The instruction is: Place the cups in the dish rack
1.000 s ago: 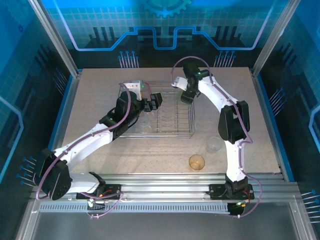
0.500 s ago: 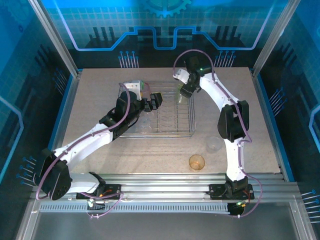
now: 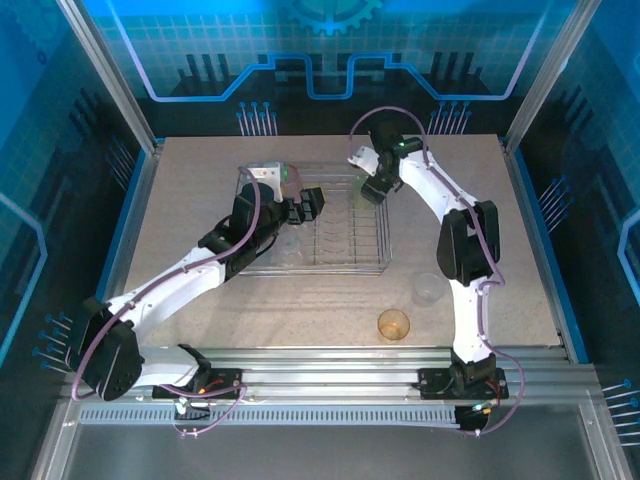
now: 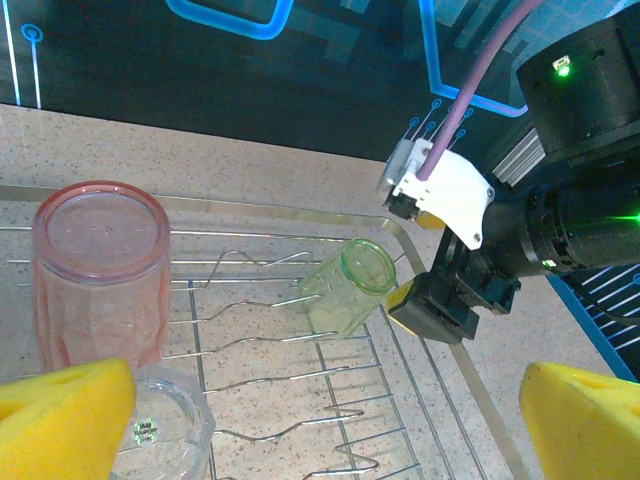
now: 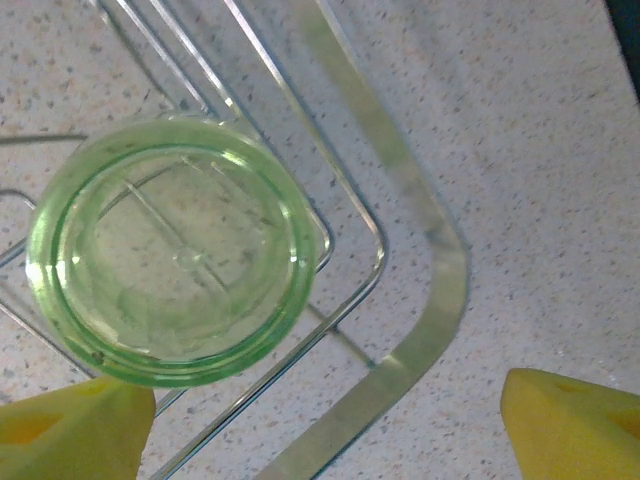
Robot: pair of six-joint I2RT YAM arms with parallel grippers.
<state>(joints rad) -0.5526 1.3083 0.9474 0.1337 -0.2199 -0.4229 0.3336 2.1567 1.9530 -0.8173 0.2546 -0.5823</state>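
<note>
Right pincer (image 3: 373, 190) released, yellow pads (image 5: 575, 425) wide apart over round translucent green cup (image 5: 175, 250) on thin silver wire rack (image 5: 445, 280).

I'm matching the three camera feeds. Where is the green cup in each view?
Top external: green cup in the dish rack's far right corner.
Left wrist: green cup at centre, tilted.
Right wrist: green cup left of centre.
Shared landmark: the rack's curved rim corner.

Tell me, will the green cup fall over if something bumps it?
Probably. The green cup leans tilted on thin wires of the rack, so a bump could tip it. It looks like thin see-through plastic, so likely light. Its round side might roll.
</note>
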